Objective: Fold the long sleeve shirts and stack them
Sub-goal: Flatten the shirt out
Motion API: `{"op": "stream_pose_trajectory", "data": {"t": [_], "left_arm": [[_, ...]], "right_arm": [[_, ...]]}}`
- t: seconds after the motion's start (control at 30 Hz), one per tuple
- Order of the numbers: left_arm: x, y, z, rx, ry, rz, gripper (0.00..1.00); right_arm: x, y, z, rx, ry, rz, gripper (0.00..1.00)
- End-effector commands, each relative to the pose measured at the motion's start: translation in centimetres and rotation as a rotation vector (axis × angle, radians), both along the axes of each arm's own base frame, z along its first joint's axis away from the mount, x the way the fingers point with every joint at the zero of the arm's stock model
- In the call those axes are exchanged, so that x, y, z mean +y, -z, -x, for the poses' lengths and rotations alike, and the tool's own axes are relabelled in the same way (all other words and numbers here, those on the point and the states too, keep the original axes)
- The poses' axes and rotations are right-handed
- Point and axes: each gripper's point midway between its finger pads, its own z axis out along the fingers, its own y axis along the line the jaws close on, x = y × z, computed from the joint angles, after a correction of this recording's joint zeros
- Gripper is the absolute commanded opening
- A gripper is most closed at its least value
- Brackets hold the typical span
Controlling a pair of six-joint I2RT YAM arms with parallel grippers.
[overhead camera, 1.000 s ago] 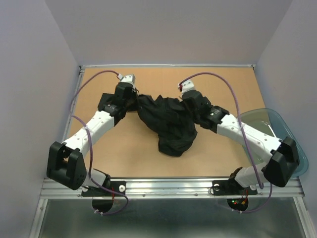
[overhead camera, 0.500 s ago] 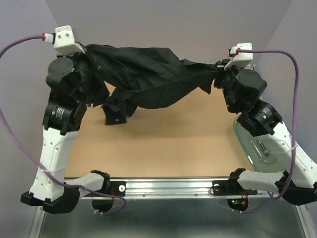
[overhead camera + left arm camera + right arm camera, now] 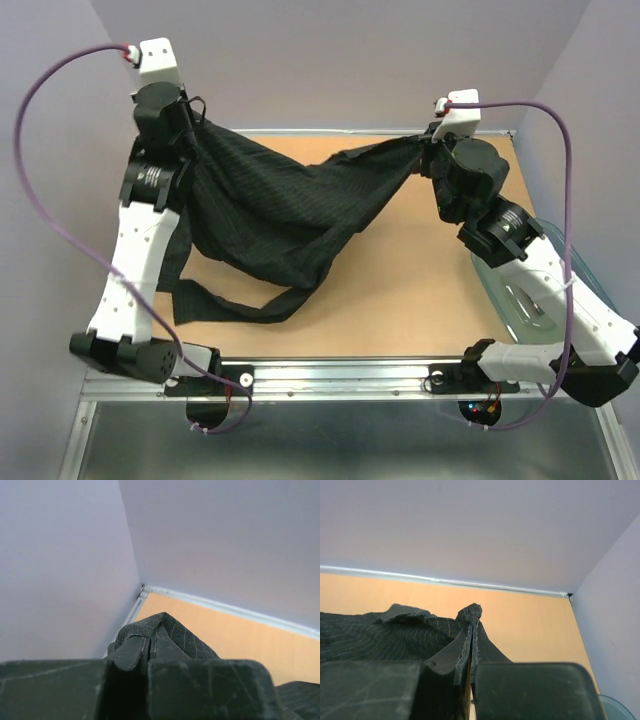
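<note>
White arms [image 3: 135, 270], black joints [image 3: 152, 182]; purple cables [image 3: 569, 200] (looped)

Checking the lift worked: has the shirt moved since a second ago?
Yes. The shirt has risen off the middle of the table, where it lay heaped, and hangs stretched between the left gripper and right gripper.

right gripper [image 3: 470, 647] pinching black pinstriped shirt [image 3: 385, 632], above table [image 3: 530, 617]

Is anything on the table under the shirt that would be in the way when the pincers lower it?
Nothing visible does. The left pincer and right pincer hold the shirt up, and the table beneath it is bare. The clear bin sits at the right edge, off to the side of the shirt.
</note>
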Motion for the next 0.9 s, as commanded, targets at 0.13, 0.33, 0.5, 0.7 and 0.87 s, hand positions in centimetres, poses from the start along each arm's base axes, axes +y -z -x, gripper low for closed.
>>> {"op": "stream_pose_trajectory", "data": {"t": [0.13,0.33,0.5,0.7,0.87], "left_arm": [[1.1,3.4,-4.9,0.068,-0.021,-0.038,0.04],[-1.2,9.8,-10.9,0.185,0.07,-0.015,0.21],[-4.3,11.9,-14.4,0.248,0.176,0.126,0.3],[-6.1,10.2,-13.1,0.187,0.255,0.254,0.77],[-7.6,12.9,-9.1,0.244,0.325,0.366,0.81]], "right_arm": [[-1.4,1.6,-1.6,-0.007,0.07,-0.011,0.0],[-4.7,9.6,-4.0,0.123,0.195,-0.041,0.07],[-7.8,15.0,-4.8,0.237,0.319,-0.047,0.51],[-6.5,15.4,-4.2,0.323,0.237,-0.076,0.81],[-0.1,16.5,-2.6,0.416,-0.142,-0.16,0.84]]}}
